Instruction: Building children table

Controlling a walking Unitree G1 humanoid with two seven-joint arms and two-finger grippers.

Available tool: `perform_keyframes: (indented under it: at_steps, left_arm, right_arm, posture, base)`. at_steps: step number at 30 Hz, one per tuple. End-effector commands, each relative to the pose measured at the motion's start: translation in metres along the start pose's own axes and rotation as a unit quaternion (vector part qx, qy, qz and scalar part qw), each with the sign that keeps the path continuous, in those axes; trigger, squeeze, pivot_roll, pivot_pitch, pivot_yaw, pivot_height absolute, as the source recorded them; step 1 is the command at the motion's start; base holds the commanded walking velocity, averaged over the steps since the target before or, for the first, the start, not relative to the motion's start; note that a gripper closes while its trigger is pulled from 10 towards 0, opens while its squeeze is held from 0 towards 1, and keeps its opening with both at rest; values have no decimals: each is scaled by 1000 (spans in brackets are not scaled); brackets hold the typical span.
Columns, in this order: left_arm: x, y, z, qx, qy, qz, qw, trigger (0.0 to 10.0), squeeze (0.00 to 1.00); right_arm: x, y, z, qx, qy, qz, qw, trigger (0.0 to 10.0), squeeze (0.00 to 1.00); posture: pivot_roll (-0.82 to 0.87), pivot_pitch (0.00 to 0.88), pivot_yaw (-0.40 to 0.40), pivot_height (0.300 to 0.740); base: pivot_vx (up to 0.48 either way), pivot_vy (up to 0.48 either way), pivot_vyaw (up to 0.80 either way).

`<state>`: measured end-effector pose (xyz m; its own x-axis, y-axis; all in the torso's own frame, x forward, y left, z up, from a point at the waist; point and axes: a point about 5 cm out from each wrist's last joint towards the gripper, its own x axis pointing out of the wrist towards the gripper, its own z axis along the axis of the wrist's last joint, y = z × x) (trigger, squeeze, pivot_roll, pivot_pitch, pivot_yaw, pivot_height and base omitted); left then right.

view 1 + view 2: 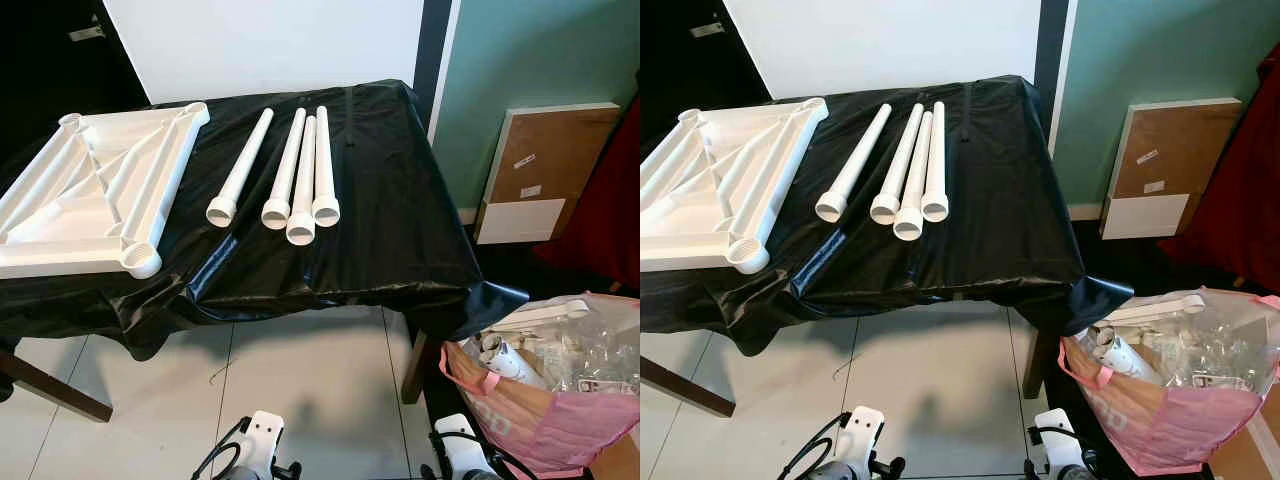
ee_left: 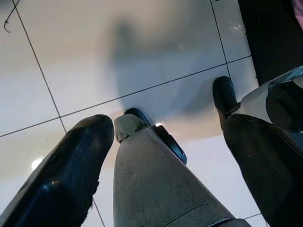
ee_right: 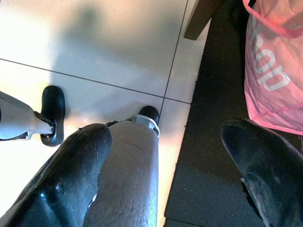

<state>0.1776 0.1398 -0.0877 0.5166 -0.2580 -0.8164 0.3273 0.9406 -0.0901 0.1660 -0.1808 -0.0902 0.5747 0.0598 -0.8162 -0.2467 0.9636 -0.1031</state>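
Observation:
An upturned white plastic tabletop (image 1: 95, 190) lies at the left end of a table draped in black sheeting (image 1: 390, 220). To its right lie several white tube legs (image 1: 290, 170) side by side, wide ends toward me, with one leg (image 1: 240, 165) a little apart. Both arms hang low at my sides. In the left wrist view my left gripper (image 2: 168, 127) is open and empty above the tiled floor, by my own leg. In the right wrist view my right gripper (image 3: 165, 135) is likewise open and empty above the floor.
A pink bag (image 1: 560, 400) holding white plastic parts stands on the floor at the right, close to the table's wooden leg (image 1: 413, 365). A flat board (image 1: 545, 170) leans on the green wall. Pale floor tiles (image 1: 300, 380) lie between me and the table.

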Motion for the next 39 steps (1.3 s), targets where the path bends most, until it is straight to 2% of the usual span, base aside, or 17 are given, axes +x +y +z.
perform_keyframes:
  at_steps: [1,11,22,39]
  left_arm:
    - [-3,5,-11,-1,22,18,1000,10000,0]
    - [-4,7,-14,-2,26,19,999,10000,0]
    - [-2,1,-13,0,26,15,1000,10000,0]
    - [-2,-1,-14,2,29,15,999,10000,0]
  right_arm:
    - [-2,7,-14,10,27,7,1000,10000,0]
    - [-3,6,-17,10,33,4,999,10000,0]
    - [-4,3,-20,12,37,1,999,10000,0]
    - [-4,5,-21,14,41,2,999,10000,0]
  posture:
    - [-121,0,61,740]
    - [-123,0,60,740]
    - [-124,0,59,740]
    - [-123,0,62,740]
  base:
    - [0,285,0]
    - [0,291,0]
    - [0,321,0]
    - [0,324,0]
